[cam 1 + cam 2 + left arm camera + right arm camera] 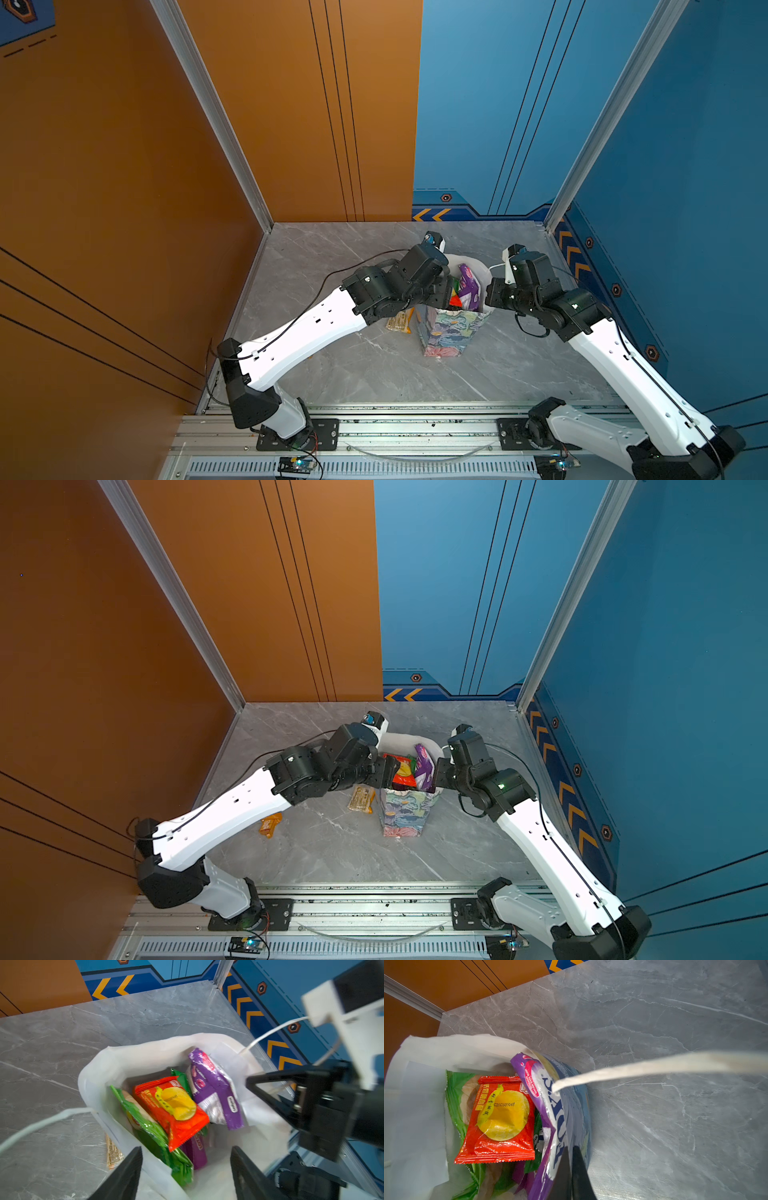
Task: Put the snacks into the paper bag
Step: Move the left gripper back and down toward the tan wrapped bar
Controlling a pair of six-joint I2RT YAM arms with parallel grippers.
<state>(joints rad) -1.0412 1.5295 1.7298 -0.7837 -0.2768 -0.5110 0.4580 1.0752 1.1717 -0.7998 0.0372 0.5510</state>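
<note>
The flowered paper bag (446, 336) (401, 816) stands upright at mid-table, its white inside (145, 1047) (425, 1105) showing. Inside lie a red packet with a yellow circle (172, 1105) (500, 1120), a purple packet (214, 1086) (548, 1105), a green chip bag (153, 1132) and a second purple packet (197, 1153). My left gripper (185, 1167) (451, 291) hangs open over the bag's mouth and holds nothing. My right gripper (571, 1148) (488, 295) is shut on the bag's right wall. On the table lie a tan bar (360, 800) (113, 1153) and an orange packet (270, 825).
White cord handles (41, 1122) (654, 1066) stick out from the bag's rim. An orange wall (124, 208) bounds the table on the left and a blue wall (685, 208) on the right. A metal rail (415, 428) runs along the front edge.
</note>
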